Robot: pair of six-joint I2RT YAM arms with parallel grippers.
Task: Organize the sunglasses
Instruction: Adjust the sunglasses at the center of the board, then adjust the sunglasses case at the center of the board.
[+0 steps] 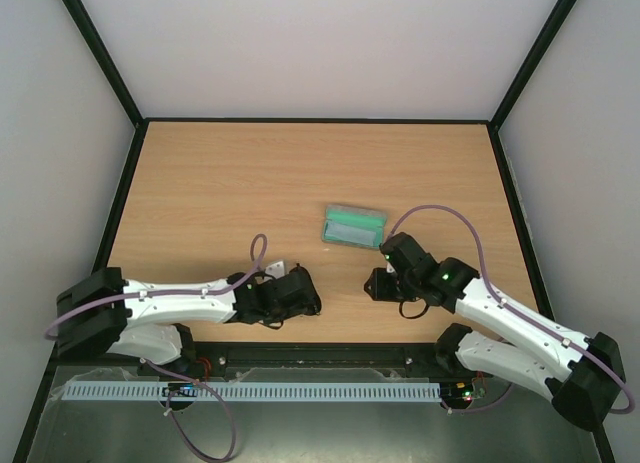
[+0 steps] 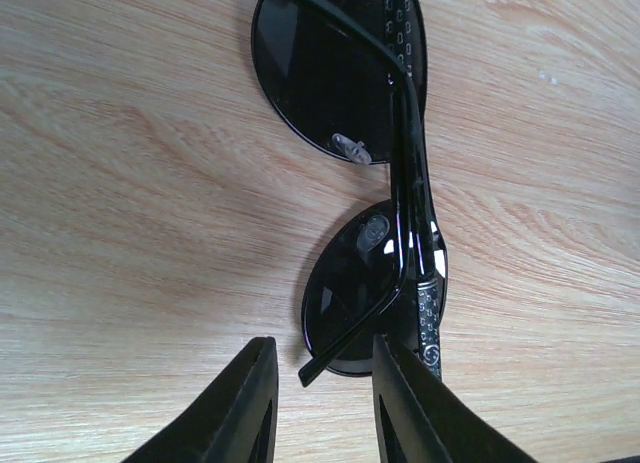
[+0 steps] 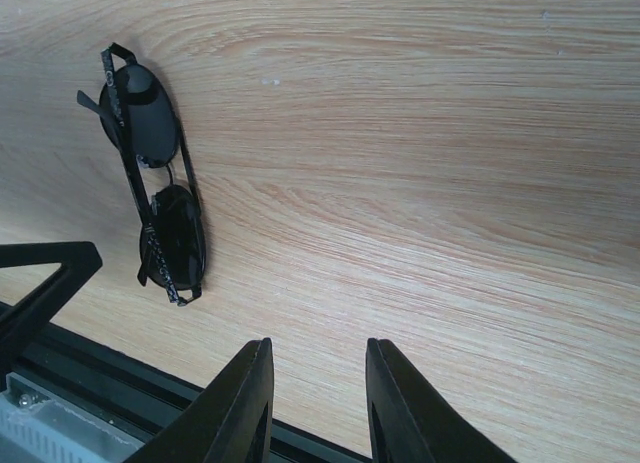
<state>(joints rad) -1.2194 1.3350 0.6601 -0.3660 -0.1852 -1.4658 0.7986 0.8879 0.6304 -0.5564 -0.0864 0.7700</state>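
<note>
I log dark round-lensed wire-framed sunglasses (image 2: 412, 183), folded on the wooden tabletop (image 1: 250, 183), upper-left in right-wrist view, not yet in the open grey green-lined case (image 1: 354, 226); left claw (image 2: 322, 368) and right claw (image 3: 315, 363) are part-open and empty.

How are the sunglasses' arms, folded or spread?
Folded: the sunglasses lie on the wooden table with both arms crossed over the lenses.

No words or numbers can be read here. The sunglasses (image 2: 320, 73) have a row of tiny pale marks along one arm. There is also a small round sign on that arm, just ahead of the left gripper (image 2: 323, 348). All of them are too small to read.
</note>
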